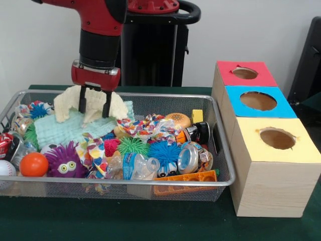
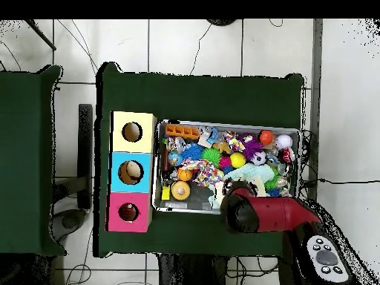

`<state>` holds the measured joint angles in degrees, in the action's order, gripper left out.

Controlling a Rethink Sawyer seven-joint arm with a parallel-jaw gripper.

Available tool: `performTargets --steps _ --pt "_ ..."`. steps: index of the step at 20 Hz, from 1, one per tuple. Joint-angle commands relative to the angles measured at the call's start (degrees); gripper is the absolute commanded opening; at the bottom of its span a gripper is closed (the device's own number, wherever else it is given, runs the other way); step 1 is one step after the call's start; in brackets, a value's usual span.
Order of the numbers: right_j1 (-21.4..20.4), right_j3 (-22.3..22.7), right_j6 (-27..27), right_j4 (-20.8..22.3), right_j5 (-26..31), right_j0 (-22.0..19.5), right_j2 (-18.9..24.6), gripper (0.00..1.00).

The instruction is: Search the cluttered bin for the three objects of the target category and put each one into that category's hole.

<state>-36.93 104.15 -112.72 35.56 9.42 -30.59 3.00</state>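
a wire bin (image 1: pixel 220 182) packed with toys sits on a green table (image 1: pixel 100 221), seen from the front. nearest the viewer, along its front edge, lie a white ball (image 1: pixel 6 168), an orange ball (image 1: pixel 33 163), a purple fuzzy toy (image 1: pixel 65 161), a crushed clear bottle (image 1: pixel 138 165) and an orange block (image 1: pixel 186 178). further back are spiky balls, crumpled patterned wrappers and a toy burger (image 1: pixel 178 119).

at 3 o'clock from the bin stand 3 boxes with round holes: yellow (image 1: pixel 277 138) nearest, blue (image 1: pixel 258 101) behind it, red (image 1: pixel 245 73) farthest.

at the bin's far left, about 11 o'clock, the gripper (image 1: pixel 95 109) hangs over a cream cloth (image 1: pixel 67 103) lying on a pale green cloth (image 1: pixel 65 128). its 2 black fingers (image 1: pixel 82 100) stand apart and press down into the cream cloth, which bunches between them; whether they have closed on it cannot be told.

this looks like the grasping step for 1 soft item. the next move likely calls for closing firmly, lifting clear and carrying toward the boxes; which hole suits cloth cannot be told.
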Motion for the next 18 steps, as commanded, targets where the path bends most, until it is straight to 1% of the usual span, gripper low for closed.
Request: performTargets --steps 1,2,3,5,6,9,12,13,18 --pt "-3.7 -1.1 1.0 2.5 -2.8 0.7 8.9 1.00" --pt "-4.2 -1.0 1.5 2.2 -2.0 0.3 9.4 1.00" --pt "-5.2 -0.5 2.6 1.2 -0.2 -1.4 11.4 1.00" --pt "-6.2 -0.4 4.4 0.3 2.3 -3.1 13.8 1.00" --pt "-6.1 -0.3 4.4 0.3 2.3 -3.6 14.4 1.00" --pt "-3.6 -1.3 1.3 1.9 -1.6 -2.8 13.1 1.00" --pt "-0.4 -3.1 1.5 3.9 -4.5 -4.0 14.3 1.00" --pt "1.3 -4.1 0.8 4.8 -6.6 -4.0 13.9 1.00" --pt "5.6 -7.0 1.4 7.3 -10.1 -5.6 14.2 1.00"
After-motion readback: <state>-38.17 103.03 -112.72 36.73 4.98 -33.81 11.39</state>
